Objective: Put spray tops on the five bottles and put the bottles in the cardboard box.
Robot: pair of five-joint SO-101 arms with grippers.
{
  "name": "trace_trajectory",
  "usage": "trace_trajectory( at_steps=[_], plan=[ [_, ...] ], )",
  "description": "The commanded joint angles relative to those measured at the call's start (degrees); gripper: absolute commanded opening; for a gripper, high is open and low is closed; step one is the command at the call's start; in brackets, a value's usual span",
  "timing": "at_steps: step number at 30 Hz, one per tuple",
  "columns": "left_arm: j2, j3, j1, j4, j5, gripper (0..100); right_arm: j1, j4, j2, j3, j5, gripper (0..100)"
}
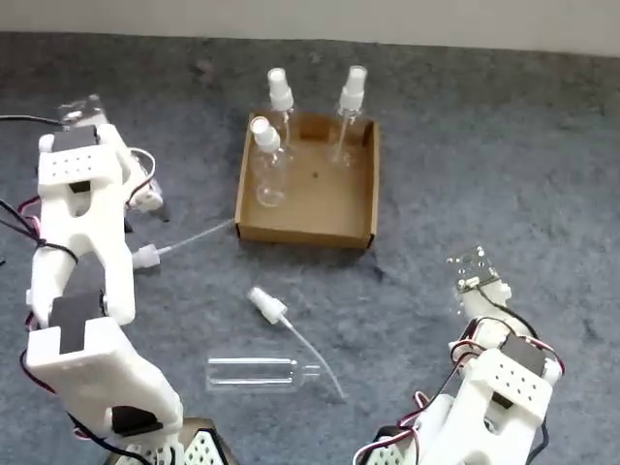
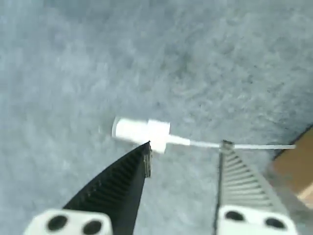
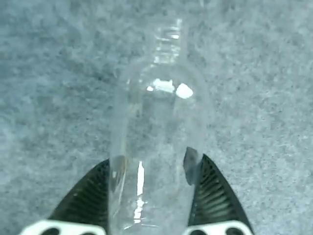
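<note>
My left gripper (image 2: 186, 149) hangs over the grey carpet (image 1: 484, 145) at about 9 o'clock from the table's middle, jaws spread. One spray top (image 2: 142, 131) lies flat beneath them, with the black fingertip right at its white head and its thin dip tube running across the gap towards the cardboard box (image 1: 308, 231). My right gripper (image 3: 151, 166), at 4 o'clock, is pinching a clear bottle (image 3: 156, 112) whose bare neck points away from the wrist. The box sits at 12 o'clock with three capped bottles (image 1: 263, 140) standing upright in it — two by its far wall, one nearer its 9 o'clock wall. A second spray top (image 1: 267, 304) lies loose near the centre. Just in front of it, at 6 o'clock, an uncapped bottle (image 1: 254, 374) lies on its side — neck towards 3 o'clock.
</note>
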Motion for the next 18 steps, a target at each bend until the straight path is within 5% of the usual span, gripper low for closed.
trace_trajectory(
  at_steps=[1,18],
  plan=[
    [-0.48,-7.08,4.0,8.7,12.84,22,-0.57,-0.75,-1.1,-0.66,0.44,0.6],
    [15.87,-3.91,6.55,8.88,17.93,22,-0.48,-0.75,-1.1,-0.66,0.35,0.6]
  ],
)
